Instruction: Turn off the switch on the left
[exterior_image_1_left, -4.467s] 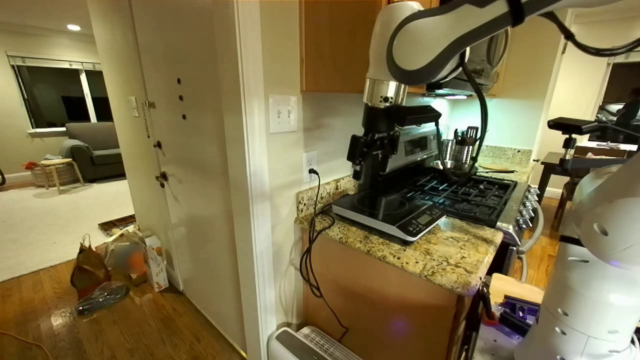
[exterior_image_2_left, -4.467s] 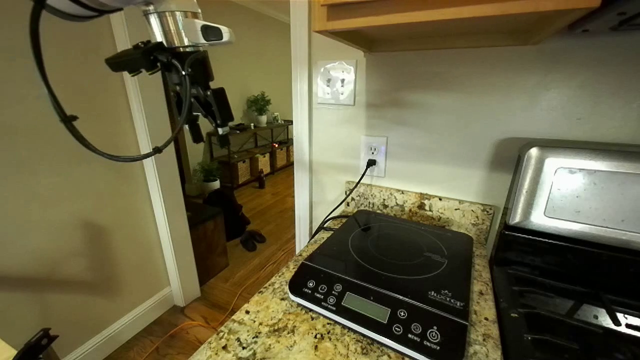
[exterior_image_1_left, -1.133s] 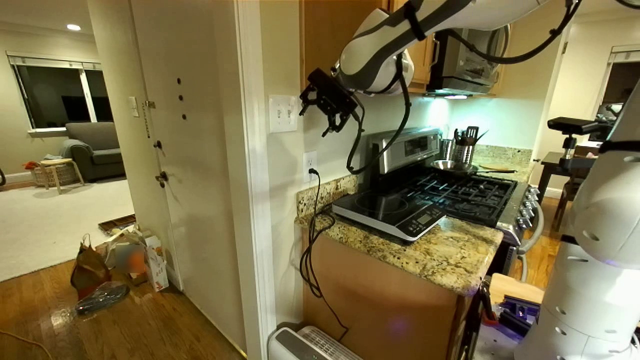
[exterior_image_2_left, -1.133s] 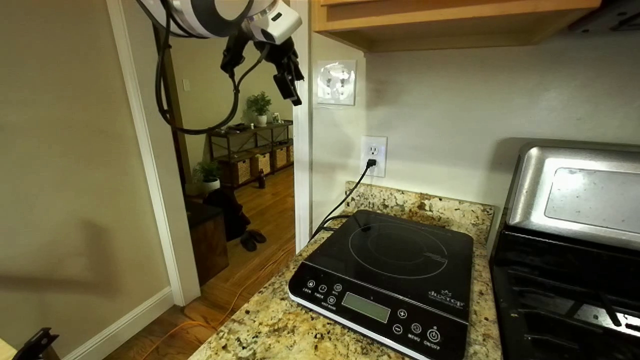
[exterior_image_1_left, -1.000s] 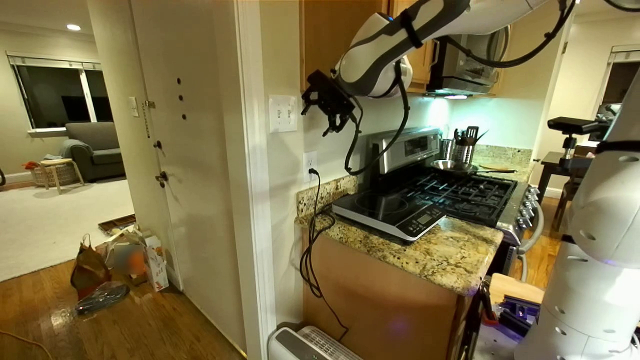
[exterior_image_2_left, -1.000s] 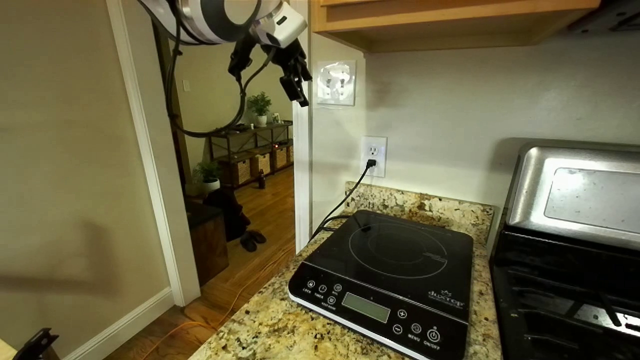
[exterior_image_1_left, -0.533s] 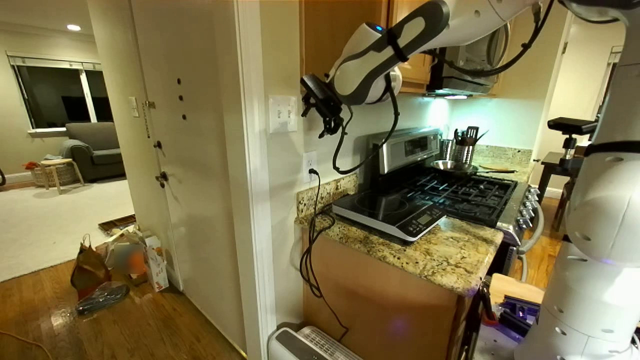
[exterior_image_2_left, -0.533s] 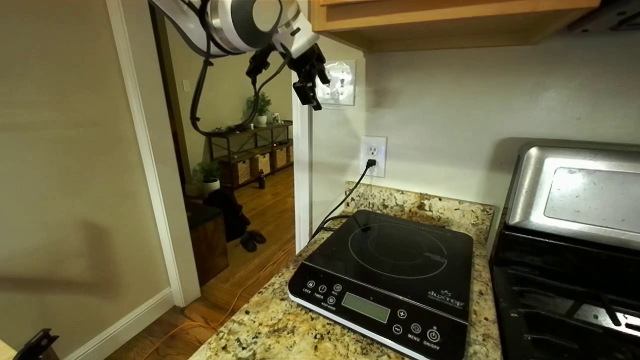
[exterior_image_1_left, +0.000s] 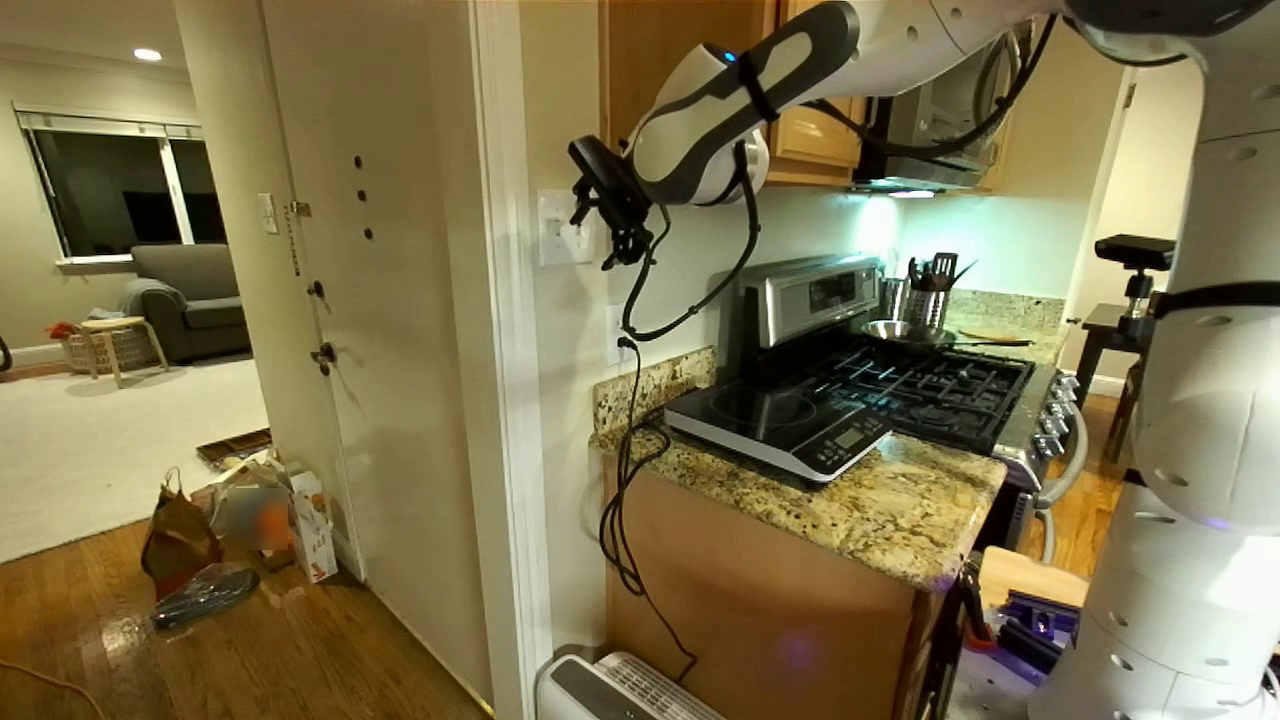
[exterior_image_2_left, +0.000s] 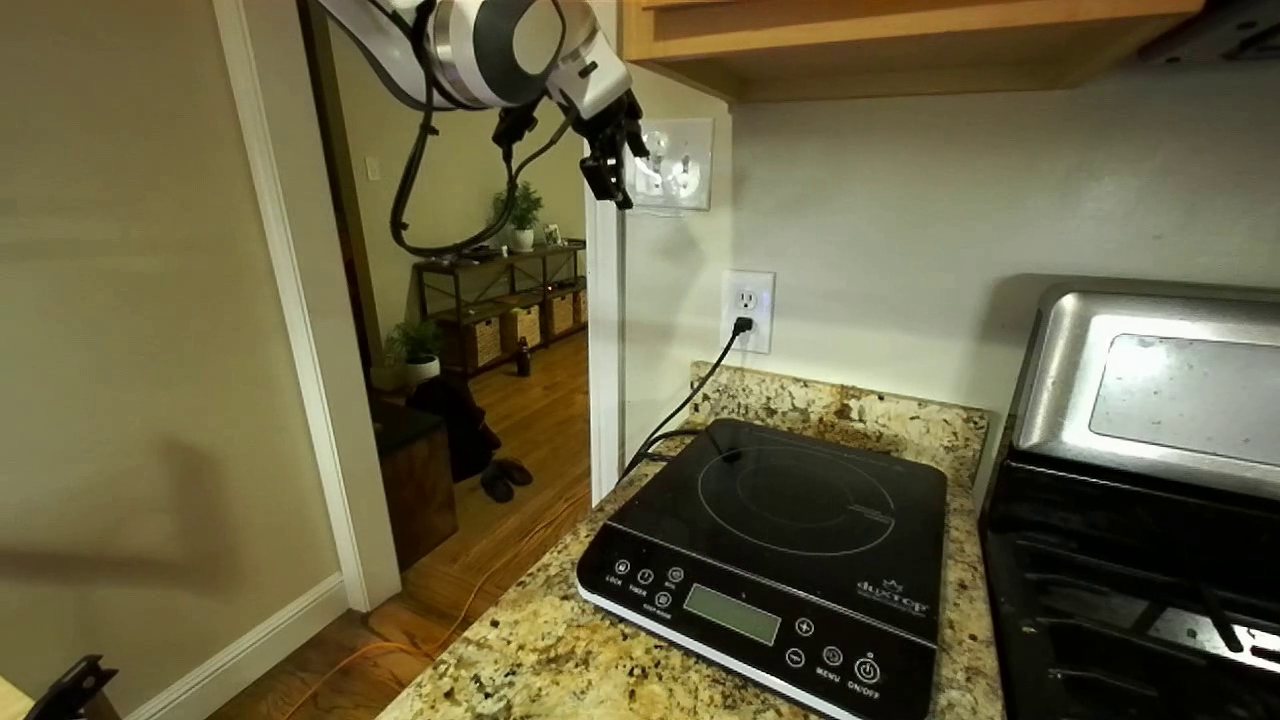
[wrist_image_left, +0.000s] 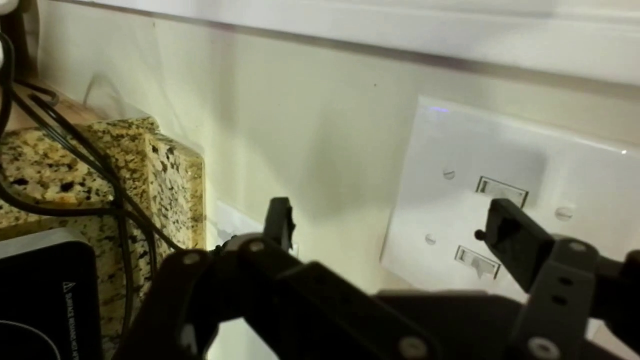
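Jaws spread wide on the gripper (wrist_image_left: 387, 214), nothing held between, poised before the white switch plate (exterior_image_2_left: 682, 165), high on the wall (exterior_image_2_left: 900, 210) above the back corner of the counter (exterior_image_1_left: 900, 515) nearest the door frame (exterior_image_2_left: 604, 330). Impossible to tell whether touching or just short. Presumably after the left toggle (wrist_image_left: 502, 192) of 2 side by side, closer to that door frame. In the wrist view, overlapping the space between both with 1 finger (wrist_image_left: 520, 245), so could well flip the right toggle (wrist_image_left: 477, 262) instead, given slight drift along the counter's back edge. Might jam against flat plate if pushed straight in rather than swept along the toggle's travel. With jaws so wide, might also knock the lower finger (wrist_image_left: 279, 220) into the wall over that same corner, stopping short of any press. Can't read either toggle's position, hence risk of forcing against a stop.
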